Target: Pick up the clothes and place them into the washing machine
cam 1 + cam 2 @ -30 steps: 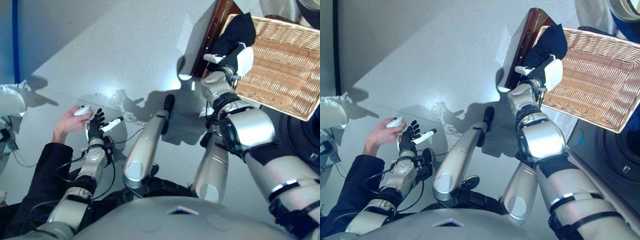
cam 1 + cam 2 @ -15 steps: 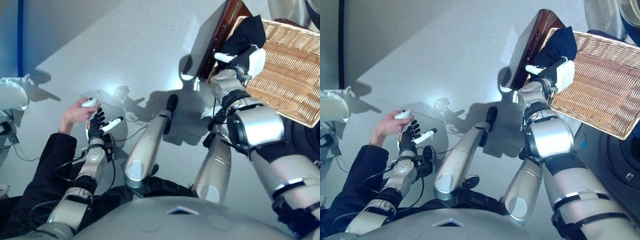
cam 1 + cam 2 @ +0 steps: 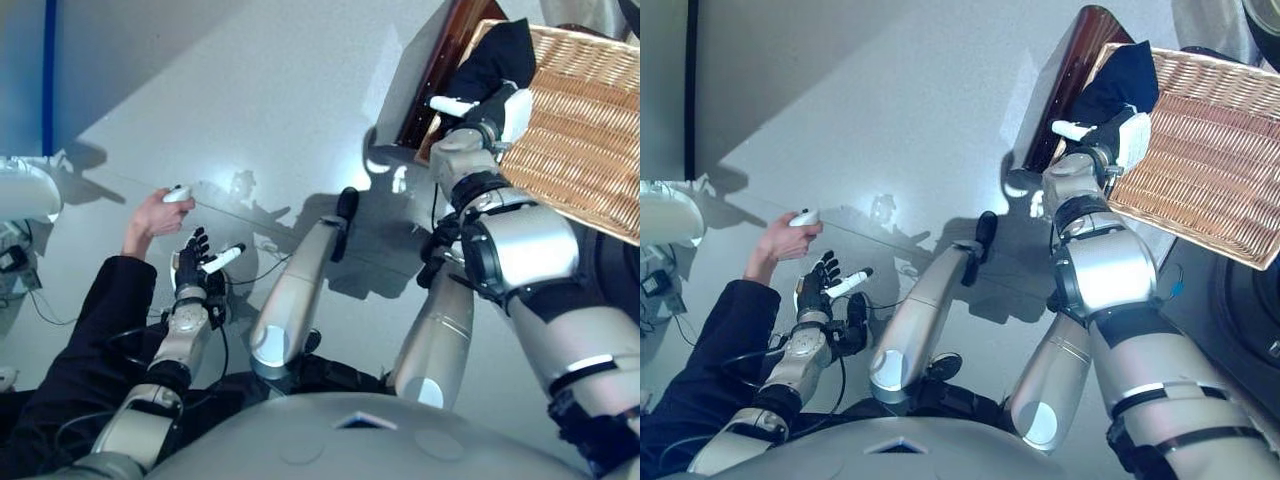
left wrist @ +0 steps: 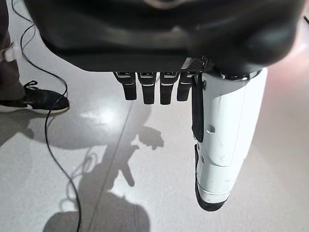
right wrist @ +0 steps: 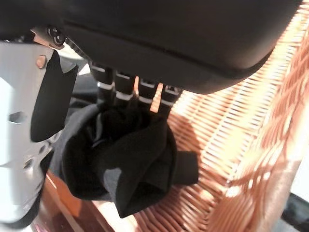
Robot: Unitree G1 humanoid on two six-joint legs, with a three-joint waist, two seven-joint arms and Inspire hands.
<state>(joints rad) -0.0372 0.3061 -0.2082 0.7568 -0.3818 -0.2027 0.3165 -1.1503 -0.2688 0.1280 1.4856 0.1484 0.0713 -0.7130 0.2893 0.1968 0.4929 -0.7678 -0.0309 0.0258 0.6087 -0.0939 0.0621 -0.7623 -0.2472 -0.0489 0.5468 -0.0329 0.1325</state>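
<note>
the right wrist view showed the right robot hand [image 5: 120,104] with fingers curled into the black cloth [image 5: 120,159] at the wicker basket's [image 3: 590,130] corner, while left of the basket the left robot hand [image 3: 192,262] hung with fingers straight near a person's hand [image 3: 160,212].
</note>
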